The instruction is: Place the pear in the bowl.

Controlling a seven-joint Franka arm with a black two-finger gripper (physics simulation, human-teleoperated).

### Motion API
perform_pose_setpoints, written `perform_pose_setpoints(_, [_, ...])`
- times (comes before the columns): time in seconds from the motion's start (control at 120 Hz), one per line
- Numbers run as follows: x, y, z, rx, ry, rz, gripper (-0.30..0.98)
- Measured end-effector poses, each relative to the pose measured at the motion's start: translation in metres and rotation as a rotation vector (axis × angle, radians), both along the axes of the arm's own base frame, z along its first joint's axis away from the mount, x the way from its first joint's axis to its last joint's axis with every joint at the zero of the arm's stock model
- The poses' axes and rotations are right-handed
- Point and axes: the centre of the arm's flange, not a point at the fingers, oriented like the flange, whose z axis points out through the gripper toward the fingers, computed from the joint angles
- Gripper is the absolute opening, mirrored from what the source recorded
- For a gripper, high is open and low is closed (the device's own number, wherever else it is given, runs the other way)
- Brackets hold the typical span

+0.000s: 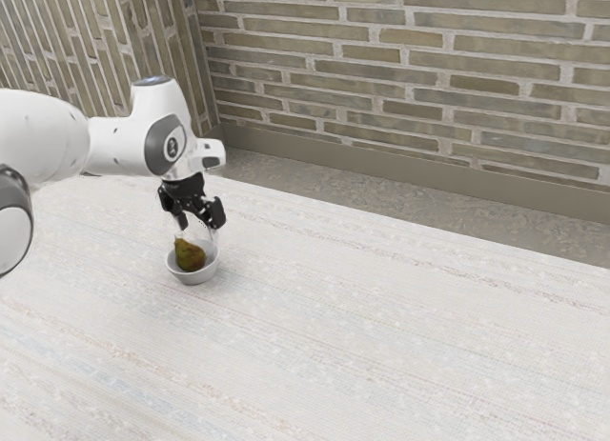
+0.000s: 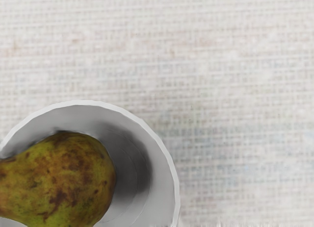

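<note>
One pear (image 1: 190, 257) lay inside the bowl (image 1: 193, 278) on the counter (image 1: 381, 346). Step in hand, as judged: the end of placing, with the next move a straight, gentle lift away. Fingers (image 1: 218, 214) stood apart above the bowl; the pear sat just below them, seemingly clamped by neither.

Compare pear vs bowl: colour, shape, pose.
Colour: the pear is mottled green-brown; the bowl is plain pale grey.
Shape: the pear tapers to a neck; the bowl is round and hollow.
Pose: the pear leans inside; the bowl stands upright.
Shared: both are below the gripper.
</note>
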Motion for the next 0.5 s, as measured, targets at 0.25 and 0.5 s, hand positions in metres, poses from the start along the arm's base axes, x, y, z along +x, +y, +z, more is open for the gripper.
perform_pose_setpoints(0.25, [-0.01,-0.068,0.114,0.039,-0.118,-0.186,0.67])
perform_pose_setpoints(0.5, [-0.007,-0.105,0.246,0.088,-0.182,-0.235,0.68])
